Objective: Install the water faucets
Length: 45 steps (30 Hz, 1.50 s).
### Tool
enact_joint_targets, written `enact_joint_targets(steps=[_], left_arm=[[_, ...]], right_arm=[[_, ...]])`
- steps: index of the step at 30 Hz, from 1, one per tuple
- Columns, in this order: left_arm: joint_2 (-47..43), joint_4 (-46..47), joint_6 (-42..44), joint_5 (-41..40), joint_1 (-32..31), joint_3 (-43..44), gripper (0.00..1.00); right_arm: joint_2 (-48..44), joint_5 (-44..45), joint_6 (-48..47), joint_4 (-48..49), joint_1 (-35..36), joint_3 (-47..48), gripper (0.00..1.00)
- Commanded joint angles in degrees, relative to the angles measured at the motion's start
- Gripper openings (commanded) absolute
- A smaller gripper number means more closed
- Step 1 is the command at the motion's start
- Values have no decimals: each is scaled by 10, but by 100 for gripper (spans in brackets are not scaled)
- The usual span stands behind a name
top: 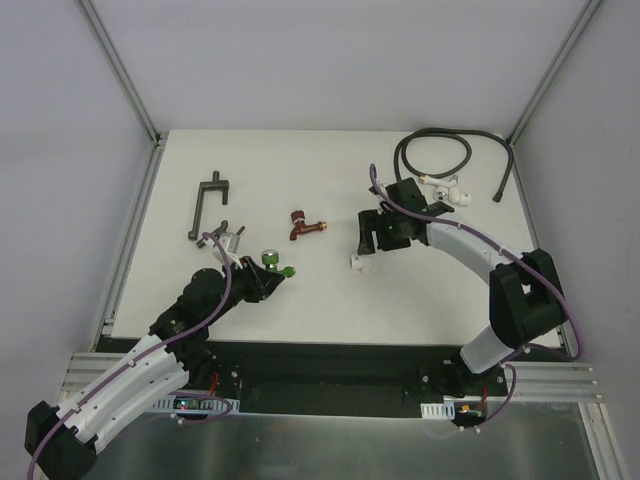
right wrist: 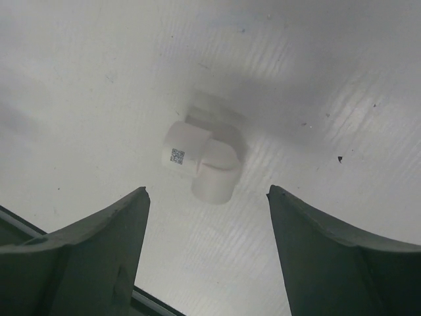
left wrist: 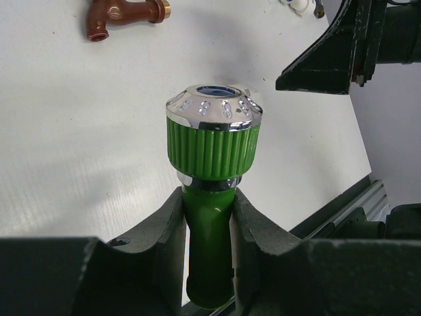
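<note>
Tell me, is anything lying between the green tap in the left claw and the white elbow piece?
Nothing visible does: bare table separates the green faucet, shut in the left gripper, from the white elbow. The red faucet lies farther back. The open right gripper hangs above the elbow.

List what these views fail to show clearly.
Lower end of the green faucet: left wrist view, buried between the left gripper's fingers just above the bottom edge.
Top of the red faucet: cut off by the frame edge, left wrist view.
Label code on the white elbow fitting: blurred, right wrist view; in the top view the right gripper partly covers it.
</note>
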Motion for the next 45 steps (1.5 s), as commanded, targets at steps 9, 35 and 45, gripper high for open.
enact_joint_targets(steps=[9,35,45], left_arm=[[-1,23,-10,1,5,26,0],[14,23,-23,5,5,32,0],[30,65,-44,18,5,35,0]], right_arm=[[61,-25,5,-13,2,15,65],[162,170,-11,-40,104,59,35],[46,154,-44,44,131,1,2]])
